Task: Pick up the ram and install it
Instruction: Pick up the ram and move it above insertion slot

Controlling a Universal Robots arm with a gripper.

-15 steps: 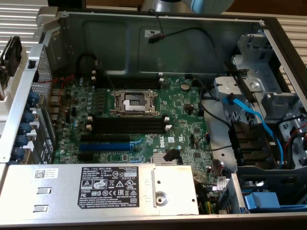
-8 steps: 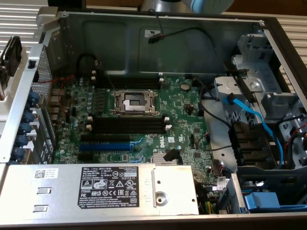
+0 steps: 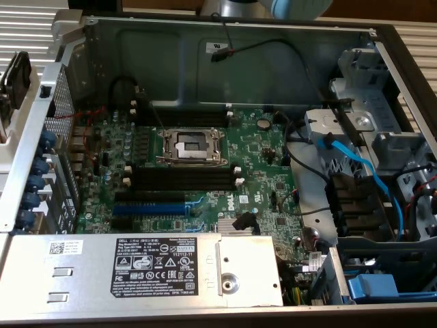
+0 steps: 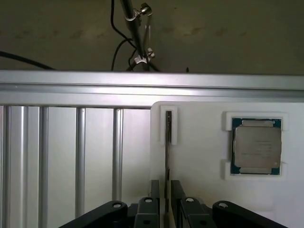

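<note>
Poised at the pick-up, gripping nothing.
Held the gripper (image 4: 166, 199) open, a finger either side of the ram (image 4: 167, 142), standing on edge in its slot of the white holder tray (image 4: 199, 161); stood apart from the CPU (image 4: 256, 146) nested farther along the same tray. Likely needed a square close on both flat faces. Left the black memory slots (image 3: 181, 179) on the motherboard (image 3: 263, 160) empty.

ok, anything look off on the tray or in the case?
Nothing stands out. The ram stands straight in the white tray, flanked by the open gripper; the processor sits square in its pocket. On the motherboard the black slots are empty, look intact.
</note>
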